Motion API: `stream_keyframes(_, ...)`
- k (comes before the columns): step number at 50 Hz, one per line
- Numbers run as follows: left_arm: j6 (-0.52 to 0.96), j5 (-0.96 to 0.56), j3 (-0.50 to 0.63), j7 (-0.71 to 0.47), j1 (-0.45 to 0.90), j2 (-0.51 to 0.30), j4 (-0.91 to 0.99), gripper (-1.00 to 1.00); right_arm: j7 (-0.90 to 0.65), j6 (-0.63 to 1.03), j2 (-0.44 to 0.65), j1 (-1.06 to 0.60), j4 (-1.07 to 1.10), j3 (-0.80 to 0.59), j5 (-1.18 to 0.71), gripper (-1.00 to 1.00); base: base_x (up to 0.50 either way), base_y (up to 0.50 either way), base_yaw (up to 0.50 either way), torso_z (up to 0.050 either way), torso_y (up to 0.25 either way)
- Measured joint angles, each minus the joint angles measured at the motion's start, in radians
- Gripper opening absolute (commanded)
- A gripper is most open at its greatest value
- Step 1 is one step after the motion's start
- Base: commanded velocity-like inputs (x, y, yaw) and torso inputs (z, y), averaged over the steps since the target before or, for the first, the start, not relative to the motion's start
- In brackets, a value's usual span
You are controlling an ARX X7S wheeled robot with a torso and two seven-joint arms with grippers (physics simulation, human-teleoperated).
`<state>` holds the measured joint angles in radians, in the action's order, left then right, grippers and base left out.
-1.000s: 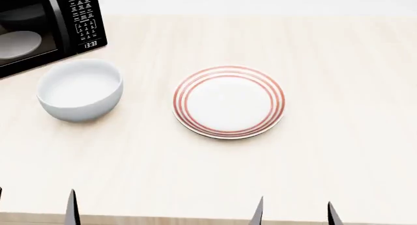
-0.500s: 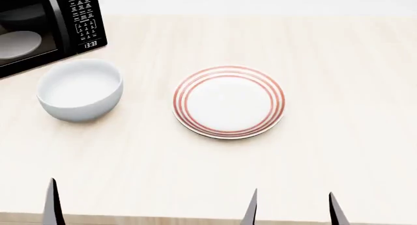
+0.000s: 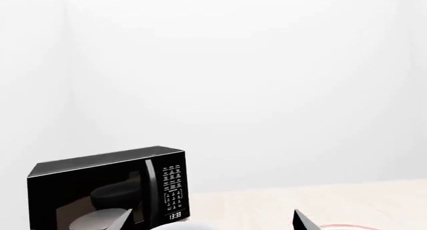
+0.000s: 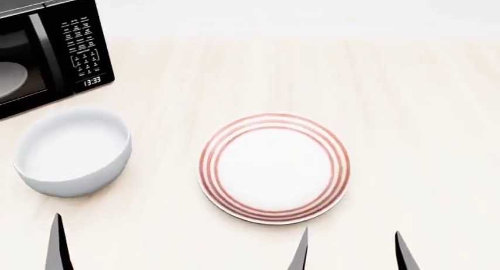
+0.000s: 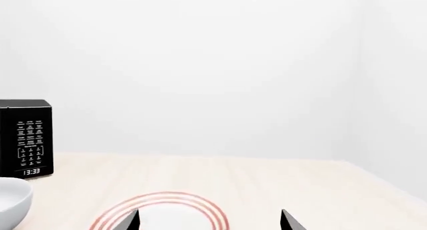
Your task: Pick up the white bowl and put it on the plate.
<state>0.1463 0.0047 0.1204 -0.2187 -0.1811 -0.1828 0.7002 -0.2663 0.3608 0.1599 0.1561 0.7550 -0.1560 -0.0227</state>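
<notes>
The white bowl (image 4: 70, 153) stands on the light wooden table at the left, in front of the microwave. The plate (image 4: 273, 167), flat with red-orange rings, lies to its right at the middle. My left gripper (image 3: 212, 221) is open and empty, short of the bowl; only the bowl's rim (image 3: 190, 228) shows between its jaws, and one fingertip (image 4: 56, 246) shows in the head view. My right gripper (image 4: 352, 255) is open and empty at the near edge, just short of the plate (image 5: 167, 197). The bowl also shows in the right wrist view (image 5: 12, 200).
A black microwave (image 4: 47, 47) stands at the table's far left corner with a pale disc (image 4: 8, 77) inside; it also shows in the left wrist view (image 3: 107, 190). The table (image 4: 422, 106) runs right and back to a white wall.
The head view has shifted, so bowl, plate and microwave now sit lower and nearer in it. The left fingertip moved left over the past second; the right fingertips barely moved.
</notes>
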Motion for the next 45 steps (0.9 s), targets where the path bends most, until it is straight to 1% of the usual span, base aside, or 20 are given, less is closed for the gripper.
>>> stream_keyframes(24,-0.002,-0.003,0.012,-0.022,-0.001,-0.016,-0.001,1.00,-0.021,-0.002,0.016,0.000,0.004,-0.015,-0.012,1.00,0.50,0.00,0.00,0.000,0.000)
stream_keyframes(35,0.037,-0.009,0.012,-0.034,0.006,-0.021,0.017,1.00,-0.033,-0.010,0.024,-0.001,-0.001,-0.027,-0.007,1.00,0.00,0.00,0.00,0.000,0.001)
stream_keyframes(39,0.150,-0.040,-0.021,-0.039,0.021,-0.027,0.107,1.00,-0.035,-0.017,0.027,-0.001,-0.007,-0.031,-0.008,1.00,0.00,0.00,0.00,0.000,0.000)
stream_keyframes(40,0.191,-0.063,-0.043,-0.055,0.038,-0.042,0.121,1.00,-0.035,-0.017,0.027,-0.001,-0.008,-0.030,-0.011,1.00,0.00,0.00,0.00,0.000,0.000)
stream_keyframes(42,0.235,-0.142,-0.084,-0.124,0.083,-0.111,0.137,1.00,-0.035,-0.018,0.028,-0.001,-0.009,-0.030,-0.015,1.00,0.00,0.00,0.00,0.000,0.000)
stream_keyframes(45,0.286,-0.333,-0.130,-0.287,0.151,-0.285,0.157,1.00,-0.036,-0.016,0.030,-0.002,-0.009,-0.031,-0.019,1.00,0.00,0.00,0.00,0.000,0.000)
